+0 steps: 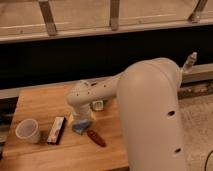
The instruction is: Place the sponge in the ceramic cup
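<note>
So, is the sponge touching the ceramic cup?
Apart. Camera view shows the black-and-white bar lying between the sponge and the ceramic cup; the gripper hangs over the sponge.
</note>
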Robot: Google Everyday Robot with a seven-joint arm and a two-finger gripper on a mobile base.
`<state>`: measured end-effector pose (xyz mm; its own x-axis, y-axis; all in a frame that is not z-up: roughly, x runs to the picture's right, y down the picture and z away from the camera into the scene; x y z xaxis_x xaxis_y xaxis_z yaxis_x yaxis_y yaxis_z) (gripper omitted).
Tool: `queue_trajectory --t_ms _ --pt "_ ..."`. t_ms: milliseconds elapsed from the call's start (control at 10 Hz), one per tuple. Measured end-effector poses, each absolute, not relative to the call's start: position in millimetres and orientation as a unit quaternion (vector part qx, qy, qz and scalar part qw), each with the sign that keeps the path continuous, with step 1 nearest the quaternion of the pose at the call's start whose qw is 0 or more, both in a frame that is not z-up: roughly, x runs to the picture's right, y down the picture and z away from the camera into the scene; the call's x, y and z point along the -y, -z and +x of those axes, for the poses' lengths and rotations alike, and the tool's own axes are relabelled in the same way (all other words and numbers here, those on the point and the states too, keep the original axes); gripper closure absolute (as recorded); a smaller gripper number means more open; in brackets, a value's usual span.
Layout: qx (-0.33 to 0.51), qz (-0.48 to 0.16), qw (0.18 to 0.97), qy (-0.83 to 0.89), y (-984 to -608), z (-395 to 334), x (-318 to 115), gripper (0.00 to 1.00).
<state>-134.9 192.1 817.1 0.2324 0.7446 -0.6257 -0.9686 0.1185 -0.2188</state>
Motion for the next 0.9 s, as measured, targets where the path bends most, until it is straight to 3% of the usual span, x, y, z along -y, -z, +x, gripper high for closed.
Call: queue_trajectory --t_ms 700,800,900 --pt "-0.215 -0.304 0.686 -0.625 -862.1 -127.0 -184.7 0.2" --pt "-0.219 -0.307 0.683 -0.625 -866.3 -127.5 -185.5 0.21" --pt "-0.22 -0.307 0.683 -0.625 -868.6 -127.6 -186.4 0.29"
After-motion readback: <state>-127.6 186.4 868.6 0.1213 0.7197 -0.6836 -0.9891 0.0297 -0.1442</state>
